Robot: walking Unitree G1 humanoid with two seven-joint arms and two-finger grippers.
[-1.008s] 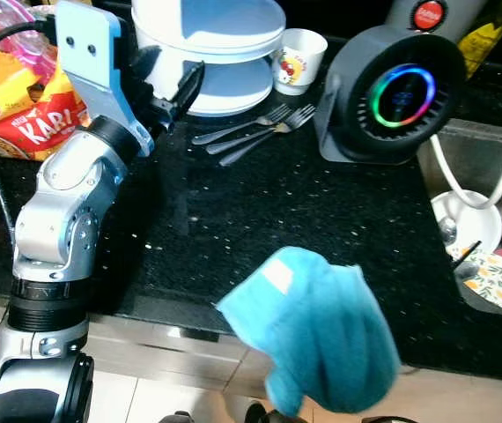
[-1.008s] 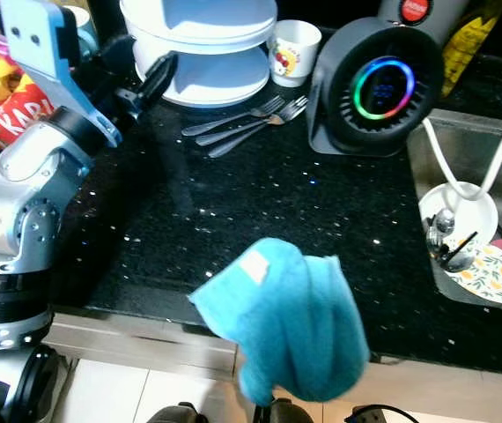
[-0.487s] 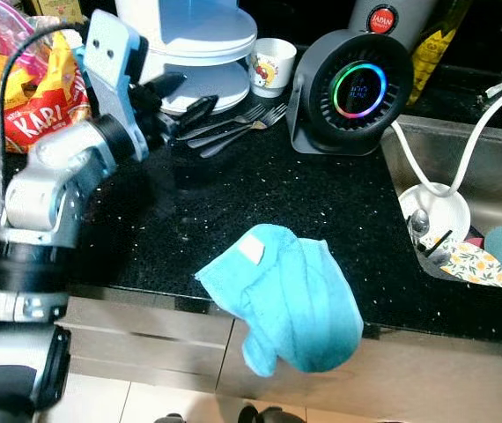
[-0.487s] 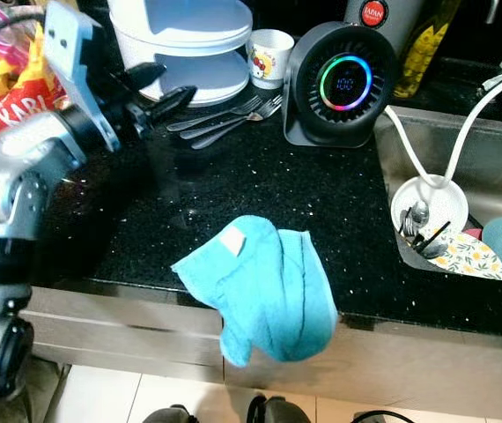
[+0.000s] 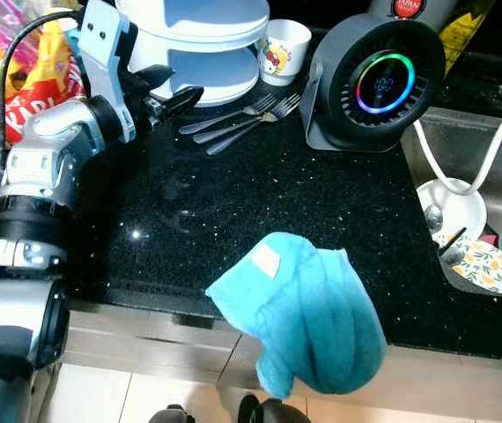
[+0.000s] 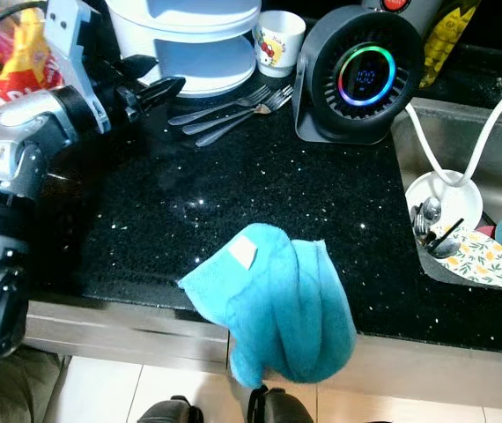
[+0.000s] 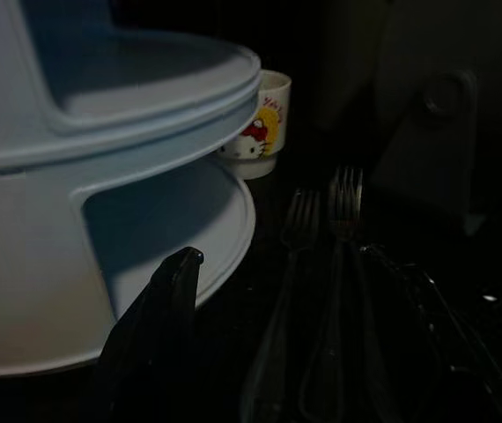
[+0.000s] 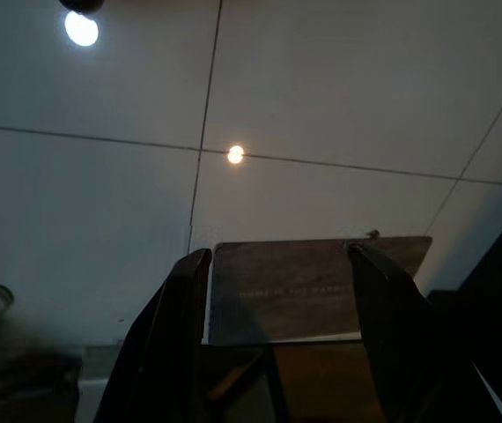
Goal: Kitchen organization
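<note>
A black speckled countertop (image 5: pixel 260 203) meets a steel sink (image 5: pixel 462 145), above pale tiled floor (image 5: pixel 101 401).

Snack bag (image 5: pixel 24 106) — partial red lettering "KARI" (edge cut off).

right gripper (image 8: pixel 277 264) fingers spread apart | beyond them: pale floor (image 8: pixel 339 88) with two lit spots | between fingertips: brown mat (image 8: pixel 282 291), text unreadable

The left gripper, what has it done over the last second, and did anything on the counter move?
The left gripper has moved lower, open, beside the white tiered stand, near the forks, grasping nothing. The forks, teal towel and cup stayed put; the camera shifted too.
</note>
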